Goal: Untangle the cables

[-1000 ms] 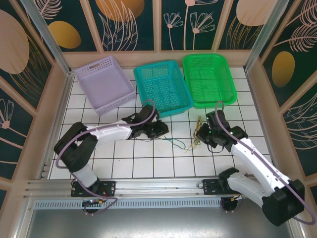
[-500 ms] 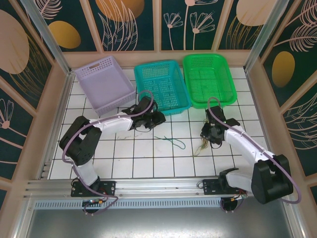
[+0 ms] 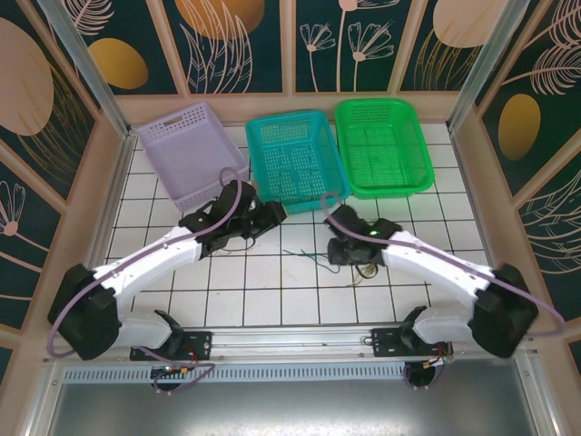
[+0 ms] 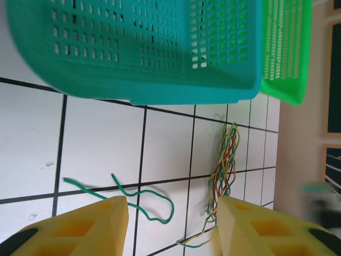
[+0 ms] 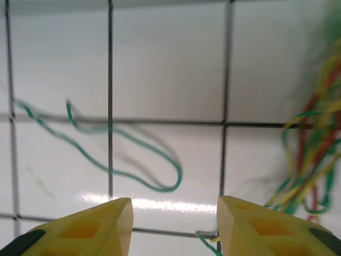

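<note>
Mid-worktop, near the teal basket (image 3: 295,159) | 1 green cable (image 3: 318,259) is lying apart, loose | multicoloured bundle (image 3: 363,271) beside it is awaiting untangling | left gripper (image 3: 272,213) and right gripper (image 3: 349,254) are hovering part-open, empty

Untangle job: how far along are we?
Done: one green cable lies alone on the tiles, apart from the bundle. In hand: nothing; left fingers and right fingers are open above the tiles. Left: the bundle's green, yellow and red strands are not yet separated.
</note>
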Available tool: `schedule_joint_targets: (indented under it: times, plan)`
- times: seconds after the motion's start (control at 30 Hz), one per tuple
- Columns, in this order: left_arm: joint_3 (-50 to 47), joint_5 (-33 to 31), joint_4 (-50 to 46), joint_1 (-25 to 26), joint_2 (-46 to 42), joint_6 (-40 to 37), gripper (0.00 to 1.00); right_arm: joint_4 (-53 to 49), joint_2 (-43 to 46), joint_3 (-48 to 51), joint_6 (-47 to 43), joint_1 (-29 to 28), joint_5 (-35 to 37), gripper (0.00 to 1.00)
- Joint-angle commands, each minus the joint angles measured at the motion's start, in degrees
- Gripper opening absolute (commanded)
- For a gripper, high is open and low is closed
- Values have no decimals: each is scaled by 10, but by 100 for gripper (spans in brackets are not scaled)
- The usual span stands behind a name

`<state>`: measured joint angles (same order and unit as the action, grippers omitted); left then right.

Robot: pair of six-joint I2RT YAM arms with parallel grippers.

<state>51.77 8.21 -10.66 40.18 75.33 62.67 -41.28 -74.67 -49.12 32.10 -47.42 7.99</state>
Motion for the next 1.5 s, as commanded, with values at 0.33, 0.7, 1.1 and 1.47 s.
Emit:
schedule_joint_targets:
  times: [0.33, 0.7, 1.1, 1.47]
  plan:
    - [-25, -50, -42, 2, -85, 16, 49, 18, -161, -60, -108, -36, 23, 43]
    - [-50, -3, 34, 2, -119, 5, 49, 32, -154, -47, -143, 21, -34, 38]
    - [-69, 58, 81, 2, -135, -9, 49, 58, -219, -55, -175, 35, -54, 38]
    - [-71, 53, 79, 2, -140, -8, 48, 83, -263, -65, -197, 11, -81, 20]
